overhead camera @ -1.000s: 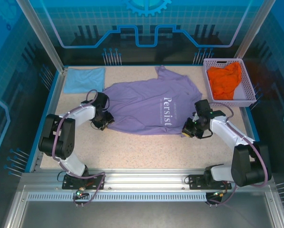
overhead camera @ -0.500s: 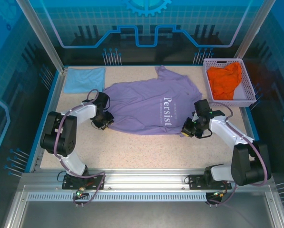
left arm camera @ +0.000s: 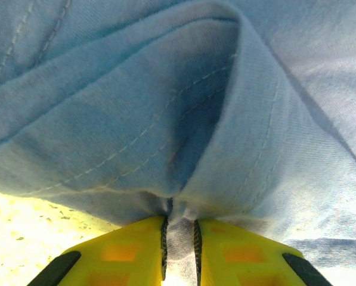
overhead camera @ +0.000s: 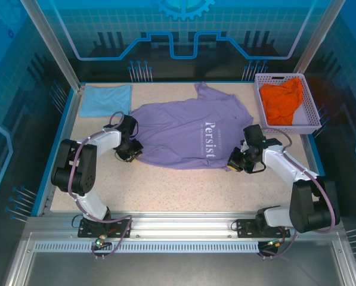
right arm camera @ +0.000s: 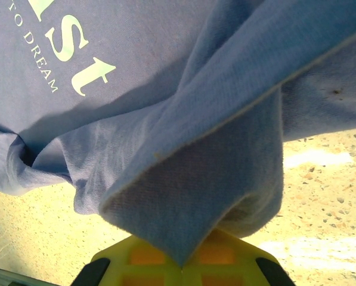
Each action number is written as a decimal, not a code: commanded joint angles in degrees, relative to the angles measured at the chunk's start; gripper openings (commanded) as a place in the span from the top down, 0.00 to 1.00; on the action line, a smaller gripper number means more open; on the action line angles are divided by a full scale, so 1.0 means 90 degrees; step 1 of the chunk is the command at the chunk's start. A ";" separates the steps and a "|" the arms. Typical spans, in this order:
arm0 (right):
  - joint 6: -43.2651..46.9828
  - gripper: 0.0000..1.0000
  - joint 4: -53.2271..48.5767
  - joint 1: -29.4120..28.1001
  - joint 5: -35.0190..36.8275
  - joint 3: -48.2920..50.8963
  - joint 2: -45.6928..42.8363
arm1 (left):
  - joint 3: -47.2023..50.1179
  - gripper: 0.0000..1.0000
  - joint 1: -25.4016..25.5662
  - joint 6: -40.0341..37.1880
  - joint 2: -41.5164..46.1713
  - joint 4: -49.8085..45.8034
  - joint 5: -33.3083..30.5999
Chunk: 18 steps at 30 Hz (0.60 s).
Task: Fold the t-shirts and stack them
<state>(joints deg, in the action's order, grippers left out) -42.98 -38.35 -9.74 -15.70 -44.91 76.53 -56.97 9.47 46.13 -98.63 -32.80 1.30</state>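
A large lavender-purple t-shirt [overhead camera: 183, 134] with white "Persist" lettering [overhead camera: 210, 139] lies spread across the middle of the table. My left gripper [overhead camera: 132, 156] sits at its lower left corner. In the left wrist view a fold of the cloth [left arm camera: 183, 149] is pinched between the yellow jaws of that gripper [left arm camera: 180, 238]. My right gripper [overhead camera: 234, 165] is at the shirt's lower right corner, shut on the hem. From that gripper [right arm camera: 181, 265] the cloth [right arm camera: 213, 149] rises folded over itself. A folded light blue t-shirt [overhead camera: 106, 99] rests at the back left. An orange t-shirt [overhead camera: 281, 101] lies crumpled in the basket.
The pale lattice basket [overhead camera: 312, 110] stands at the back right corner. Bare speckled tabletop [overhead camera: 183, 187] runs between the shirt and the arm bases. A blue raised rim [overhead camera: 57, 140] borders the table on the left.
The left gripper's jaws have closed onto the shirt's corner, and the left arm's elbow has shifted slightly. The right arm and the shirt have stayed put.
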 commanded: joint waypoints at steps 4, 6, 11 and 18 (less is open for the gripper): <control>0.0049 1.00 0.0013 -0.0069 -0.0162 -0.0030 0.0076 | -0.0066 0.83 -0.0018 -0.0125 0.0177 -0.0239 -0.0079; 0.0049 1.00 0.0012 -0.0070 -0.0166 -0.0041 0.0085 | -0.0081 0.85 -0.0001 -0.0135 0.0206 -0.0262 -0.0102; 0.0040 1.00 0.0013 -0.0070 -0.0163 -0.0049 0.0082 | -0.0133 0.87 0.0041 -0.0188 0.0264 -0.0370 -0.0199; 0.0030 1.00 0.0079 -0.0067 -0.0158 0.0007 0.0123 | -0.0164 0.79 0.0128 -0.0261 0.0363 -0.0458 -0.0374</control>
<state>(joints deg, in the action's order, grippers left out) -43.00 -37.85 -9.74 -15.73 -44.88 76.90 -56.97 10.22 44.91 -97.10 -34.72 -0.58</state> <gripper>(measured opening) 0.047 0.211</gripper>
